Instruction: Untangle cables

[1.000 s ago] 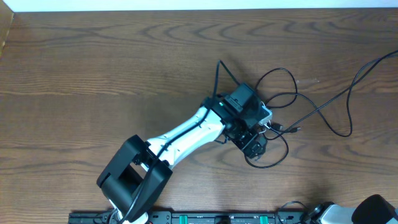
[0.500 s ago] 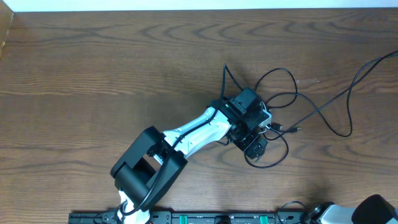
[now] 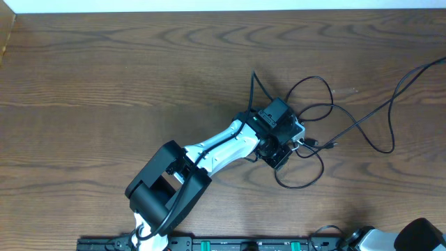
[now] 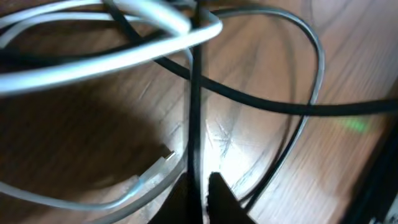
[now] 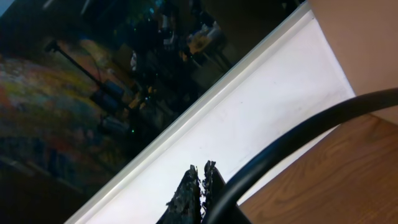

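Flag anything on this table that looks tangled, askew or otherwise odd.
The thin black cables and the looped white cable lie tangled together right of centre on the brown wooden table, crossing over one another. Two black cables trail off the right edge. The left tool is shut on one black cable. Nothing looks damaged.

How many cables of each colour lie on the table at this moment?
Black cables: 2, as far as the tangle lets them be traced; one runs between the shut fingers of the left gripper
White cable: 1
Total: 3
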`<action>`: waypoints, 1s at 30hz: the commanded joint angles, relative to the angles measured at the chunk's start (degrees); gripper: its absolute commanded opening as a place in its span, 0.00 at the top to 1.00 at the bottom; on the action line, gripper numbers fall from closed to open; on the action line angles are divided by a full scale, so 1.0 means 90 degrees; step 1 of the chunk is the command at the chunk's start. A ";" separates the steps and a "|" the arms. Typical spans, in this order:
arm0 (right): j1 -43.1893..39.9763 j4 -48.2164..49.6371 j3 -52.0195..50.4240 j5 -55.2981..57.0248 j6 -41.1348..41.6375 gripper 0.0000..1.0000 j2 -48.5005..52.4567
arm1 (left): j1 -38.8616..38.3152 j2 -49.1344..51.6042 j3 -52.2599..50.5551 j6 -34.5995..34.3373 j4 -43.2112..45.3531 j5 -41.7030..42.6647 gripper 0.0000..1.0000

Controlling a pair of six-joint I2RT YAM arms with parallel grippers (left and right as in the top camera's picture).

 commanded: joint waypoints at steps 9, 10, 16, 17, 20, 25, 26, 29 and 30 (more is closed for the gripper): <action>0.0024 -0.0083 0.0124 -0.0032 -0.0425 0.99 0.0015 | 0.0595 -0.0095 -0.0007 0.0017 -0.0469 -0.1258 0.92; 0.0024 -0.0104 0.0124 -0.0022 -0.0464 0.99 0.0015 | 0.0743 -0.0165 -0.0002 0.0017 -0.0571 -0.1462 0.92; 0.0019 -0.0219 0.0124 0.0114 -0.0680 0.99 0.0015 | 0.2208 -0.1015 0.0066 0.0019 -0.1178 -0.3296 0.93; 0.0019 -0.0219 0.0124 0.0141 -0.0716 0.99 0.0015 | 0.2448 -0.1166 0.0066 0.0017 -0.1202 -0.3463 0.92; 0.0017 -0.0240 0.0124 0.0158 -0.0770 0.99 0.0015 | 0.3551 -0.1724 0.0066 0.0017 -0.1173 -0.3752 0.92; 0.0019 -0.0318 0.0124 0.0226 -0.0891 0.99 0.0015 | 0.5557 -0.2358 0.0066 -0.0010 -0.1044 -0.3747 0.92; 0.0019 -0.0340 0.0124 0.0267 -0.0916 0.99 0.0019 | 0.5889 -0.2419 0.0066 -0.0015 -0.1022 -0.3742 0.92; 0.0017 -0.0396 0.0124 0.0328 -0.1030 0.99 0.0041 | 0.7002 -0.2540 0.0066 -0.0039 -0.0967 -0.3733 0.92; 0.0017 -0.0408 0.0124 0.0338 -0.1032 0.99 0.0051 | 0.7278 -0.2540 0.0066 -0.0039 -0.0940 -0.3723 0.92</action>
